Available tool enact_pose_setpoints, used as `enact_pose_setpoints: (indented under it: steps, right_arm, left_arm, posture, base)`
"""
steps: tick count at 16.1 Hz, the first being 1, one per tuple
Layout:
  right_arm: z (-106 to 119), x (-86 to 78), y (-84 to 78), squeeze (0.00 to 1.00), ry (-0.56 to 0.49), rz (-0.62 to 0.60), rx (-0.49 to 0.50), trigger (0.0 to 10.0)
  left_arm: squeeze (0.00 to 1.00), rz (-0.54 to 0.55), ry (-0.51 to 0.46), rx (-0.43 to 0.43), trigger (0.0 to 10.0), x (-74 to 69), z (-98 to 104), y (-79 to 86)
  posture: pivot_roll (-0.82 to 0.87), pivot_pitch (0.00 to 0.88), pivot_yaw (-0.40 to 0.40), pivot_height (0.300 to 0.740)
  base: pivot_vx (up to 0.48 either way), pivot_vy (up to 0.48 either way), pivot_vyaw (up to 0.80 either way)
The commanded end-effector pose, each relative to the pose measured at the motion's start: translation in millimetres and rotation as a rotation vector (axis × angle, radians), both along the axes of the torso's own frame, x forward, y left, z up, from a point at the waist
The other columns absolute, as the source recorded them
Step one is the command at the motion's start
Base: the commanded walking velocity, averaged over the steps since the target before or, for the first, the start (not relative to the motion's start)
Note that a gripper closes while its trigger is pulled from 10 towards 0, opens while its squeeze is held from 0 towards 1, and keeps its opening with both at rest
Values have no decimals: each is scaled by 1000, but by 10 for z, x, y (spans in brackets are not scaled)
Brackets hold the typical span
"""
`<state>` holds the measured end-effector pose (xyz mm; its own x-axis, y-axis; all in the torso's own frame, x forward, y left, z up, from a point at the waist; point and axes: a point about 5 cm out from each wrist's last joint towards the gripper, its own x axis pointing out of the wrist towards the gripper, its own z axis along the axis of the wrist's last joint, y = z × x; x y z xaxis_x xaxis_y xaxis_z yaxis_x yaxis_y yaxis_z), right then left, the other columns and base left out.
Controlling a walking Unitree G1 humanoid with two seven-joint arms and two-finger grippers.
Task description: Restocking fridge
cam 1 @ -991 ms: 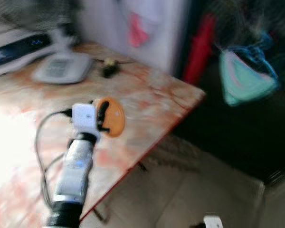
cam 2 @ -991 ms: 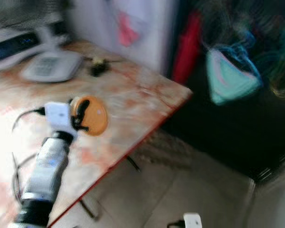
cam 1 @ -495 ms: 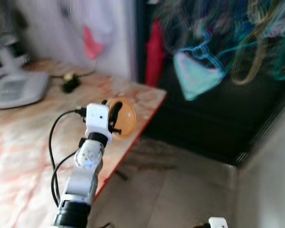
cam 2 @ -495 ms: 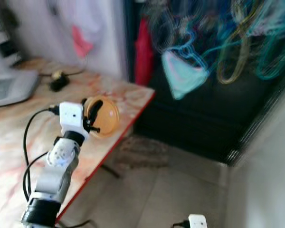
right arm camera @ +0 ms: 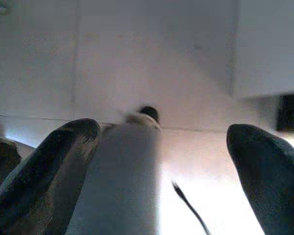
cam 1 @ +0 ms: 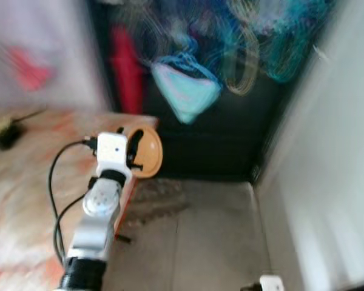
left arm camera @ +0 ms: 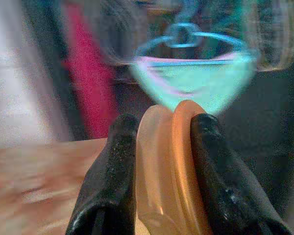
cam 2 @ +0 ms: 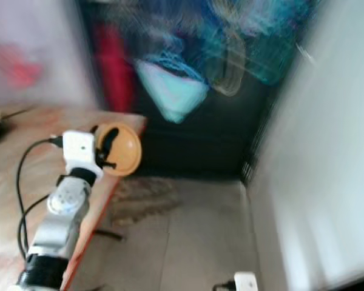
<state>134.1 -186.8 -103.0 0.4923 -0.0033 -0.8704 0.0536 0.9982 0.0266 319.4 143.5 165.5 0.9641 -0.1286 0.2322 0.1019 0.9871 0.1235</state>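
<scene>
Orange and round, a flat lidded container (left arm camera: 169, 166) is pinched between the two black fingers (left arm camera: 112, 171) of the left gripper (cam 1: 135, 148), raised above the corner of a marbled reddish table (cam 1: 24, 188). Beyond the jaws hangs a blurred turquoise garment (cam 1: 185, 91). The right gripper (right arm camera: 161, 171) hangs low, its fingers spread wide apart over pale floor (right arm camera: 137, 63).

1 orange disc (cam 1: 147, 153), 1 table (cam 1: 24, 200), 2 pincers.

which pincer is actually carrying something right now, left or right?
The left pincer: its two black fingers are clamped on a flat orange disc-shaped object, held up near the table's edge. The right pincer hangs open, nothing gripped between its fingers.
</scene>
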Motion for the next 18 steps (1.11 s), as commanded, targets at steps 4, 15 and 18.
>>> enact_pose_setpoints:
  steps: [4,15,18]
  right_arm:
    - [-2,1,11,0,0,-22,6,10000]
    - [-11,-16,42,0,2,-35,2,10000]
    - [-9,-15,27,0,0,-44,1,10000]
  left_arm:
    - [0,-15,5,20,10000,7,-29,18]
    - [0,-2,74,64,10000,71,-264,124]
    - [0,19,106,72,10000,63,-356,183]
  posture:
    - [73,3,46,740]
    - [30,0,68,740]
    - [31,0,64,740]
  base:
    - [0,0,-738]
    - [0,0,-739]
    - [0,0,-738]
